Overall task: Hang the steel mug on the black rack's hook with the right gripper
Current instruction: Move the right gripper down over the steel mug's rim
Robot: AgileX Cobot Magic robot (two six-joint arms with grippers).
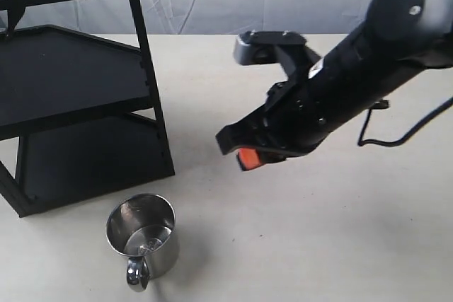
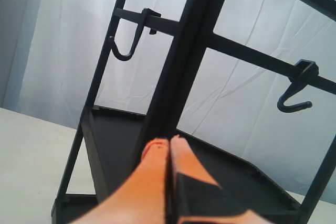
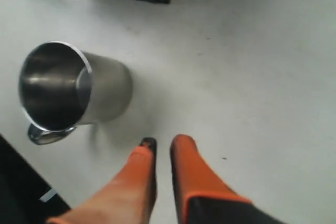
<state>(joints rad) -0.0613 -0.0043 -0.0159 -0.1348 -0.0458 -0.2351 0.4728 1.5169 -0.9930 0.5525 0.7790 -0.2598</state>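
1. The right claw (image 3: 161, 153), black with orange fingertips, has its jaws drawn nearly together with only a thin slit between them, and it pinches nothing. In the exterior view it (image 1: 244, 153) hangs above the desk (image 1: 318, 245), pointing down and to the left.
2. The shiny cylindrical steel mug (image 1: 141, 238) stands upright on the pale desk, near and to the left of that claw and apart from it. Its looped handle (image 1: 136, 274) faces the near edge.
3. The tall matte black rack (image 1: 78, 104) with flat shelves stands just beyond the mug on the left. Its black hooks (image 2: 126, 40) hang from the crossbar, and none carries anything.
4. The left claw (image 2: 169, 148) shows its orange tips pressed together, close before the rack's slanted post.
5. Judged from this, the reach toward the mug is in hand; no grasp is made yet.
6. The next move calls for spreading the jaws, dropping to the mug's rim or handle, and closing firmly, since polished steel may slip.
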